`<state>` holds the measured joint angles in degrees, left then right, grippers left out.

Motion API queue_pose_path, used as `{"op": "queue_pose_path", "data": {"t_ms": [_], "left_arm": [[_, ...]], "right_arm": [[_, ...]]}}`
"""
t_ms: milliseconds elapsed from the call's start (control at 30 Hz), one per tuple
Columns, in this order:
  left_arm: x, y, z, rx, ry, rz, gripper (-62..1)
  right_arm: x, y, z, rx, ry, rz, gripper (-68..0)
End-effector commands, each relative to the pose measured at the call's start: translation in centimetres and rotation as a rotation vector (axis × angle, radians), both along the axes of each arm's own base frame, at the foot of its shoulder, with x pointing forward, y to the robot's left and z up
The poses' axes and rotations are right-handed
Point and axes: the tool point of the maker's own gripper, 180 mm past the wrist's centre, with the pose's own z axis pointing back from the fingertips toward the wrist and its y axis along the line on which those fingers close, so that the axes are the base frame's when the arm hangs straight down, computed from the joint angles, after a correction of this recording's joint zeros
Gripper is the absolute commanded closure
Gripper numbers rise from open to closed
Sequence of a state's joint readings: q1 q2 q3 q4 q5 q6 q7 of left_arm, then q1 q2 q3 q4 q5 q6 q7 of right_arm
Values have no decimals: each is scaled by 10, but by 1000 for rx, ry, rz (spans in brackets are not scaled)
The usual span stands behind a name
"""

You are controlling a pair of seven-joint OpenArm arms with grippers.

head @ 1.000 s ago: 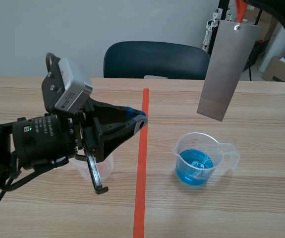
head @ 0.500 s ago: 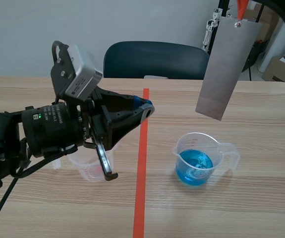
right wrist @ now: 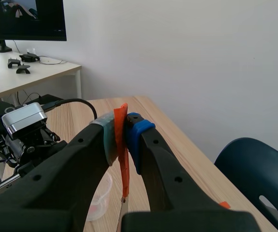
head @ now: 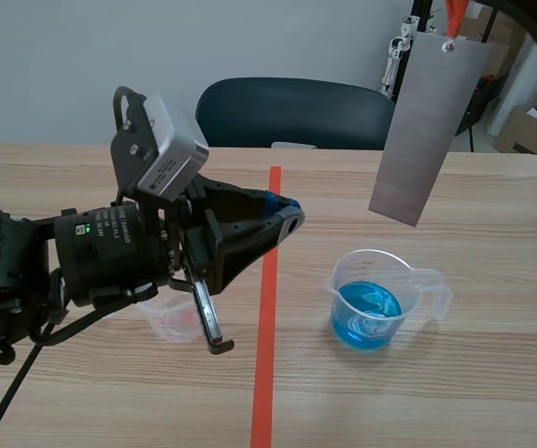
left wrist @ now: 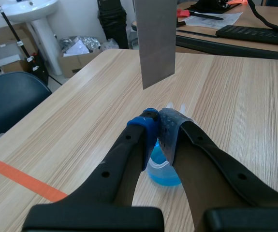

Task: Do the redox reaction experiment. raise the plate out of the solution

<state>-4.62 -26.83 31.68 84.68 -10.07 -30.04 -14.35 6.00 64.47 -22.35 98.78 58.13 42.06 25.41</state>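
Wooden table (head: 492,392): a flat grey metal plate (head: 427,131) is hanging above the clear beaker of blue solution (head: 380,299).
Right gripper (right wrist: 123,133), raised, is pinching its orange strip (right wrist: 124,159); left gripper (left wrist: 158,126) is hovering near the beaker, closed, empty.

- left hand (left wrist: 157,124): two thick matt black fingers with small round holes, one blue dotted pad (left wrist: 146,126), one grey-green dotted pad (left wrist: 171,129)
- pale grey boxy camera (head: 161,147) above a black wrist barrel (head: 109,252) with white lettering and a green light (head: 88,227)
- thin black cable (head: 5,392)
- right hand (right wrist: 124,126): same black fingers, same pad colours
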Motion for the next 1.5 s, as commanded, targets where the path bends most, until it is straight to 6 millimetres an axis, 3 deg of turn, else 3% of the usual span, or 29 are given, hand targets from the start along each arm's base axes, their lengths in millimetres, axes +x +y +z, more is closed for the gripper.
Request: {"op": "queue_pose_path", "data": {"t_ms": [0, 1467], "left_arm": [[2, -2, 12, -35, -21, 1, -27], [6, -1, 12, -15, -28, 12, -27]], "right_arm": [[-2, 0, 12, 16, -27, 14, 2], [-2, -1, 12, 17, -27, 14, 2]]}}
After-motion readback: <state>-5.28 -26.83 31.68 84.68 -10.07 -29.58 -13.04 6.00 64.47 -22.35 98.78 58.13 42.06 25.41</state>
